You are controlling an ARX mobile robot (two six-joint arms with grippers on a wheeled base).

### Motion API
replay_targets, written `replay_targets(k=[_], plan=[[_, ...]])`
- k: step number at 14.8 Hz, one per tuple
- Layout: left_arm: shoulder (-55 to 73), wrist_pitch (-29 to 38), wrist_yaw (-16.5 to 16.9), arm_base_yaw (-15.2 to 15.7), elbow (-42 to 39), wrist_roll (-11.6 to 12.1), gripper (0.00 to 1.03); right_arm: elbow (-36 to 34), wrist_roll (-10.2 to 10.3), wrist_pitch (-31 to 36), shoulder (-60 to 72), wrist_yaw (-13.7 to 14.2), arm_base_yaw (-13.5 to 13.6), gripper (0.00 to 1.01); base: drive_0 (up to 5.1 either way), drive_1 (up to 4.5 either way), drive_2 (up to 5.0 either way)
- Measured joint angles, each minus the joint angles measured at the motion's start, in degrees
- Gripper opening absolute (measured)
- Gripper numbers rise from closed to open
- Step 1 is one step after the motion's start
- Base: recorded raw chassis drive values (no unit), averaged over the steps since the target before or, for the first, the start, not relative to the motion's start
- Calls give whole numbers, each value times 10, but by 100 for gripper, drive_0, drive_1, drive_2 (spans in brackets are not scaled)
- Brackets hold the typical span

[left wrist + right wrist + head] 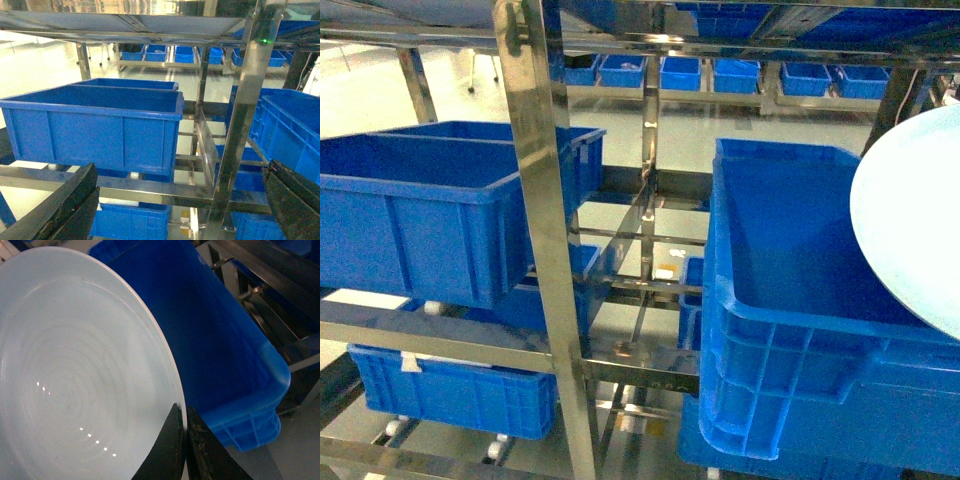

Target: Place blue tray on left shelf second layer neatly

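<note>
Right gripper point(184, 427) had the blue tray point(75, 370) by its rim, jaws pinched on the edge. In the head view the tray point(910, 215) sat at the far right, tilted up on edge, hanging over the open dark-blue crate point(790, 330) on the right side of the rack. Tray not on the left shelf second layer point(450, 345) yet; that tier's steel rail ran under another dark-blue crate point(430, 225), with a lower crate point(455, 390) beneath on white rollers. Left gripper point(180, 200) was empty, jaws spread wide, facing the left crate point(95, 127) and a steel upright post point(240, 125). More blue bins point(720, 72) lined the floor well behind the rack.
</note>
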Motion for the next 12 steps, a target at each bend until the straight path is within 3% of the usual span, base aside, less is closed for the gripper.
replay_targets(k=[4,7,10,12], plan=[[0,0,0,0,0,0,98,80,1,73,112,29,20,2,0,0,0],[0,0,0,0,0,0,98,139,-12,81,204,42,27,2,0,0,0],[0,0,0,0,0,0,98,213,-39,93,309,81,27,2,0,0,0],[0,0,0,0,0,0,98,221,-38,93,358,74,19,2,0,0,0]])
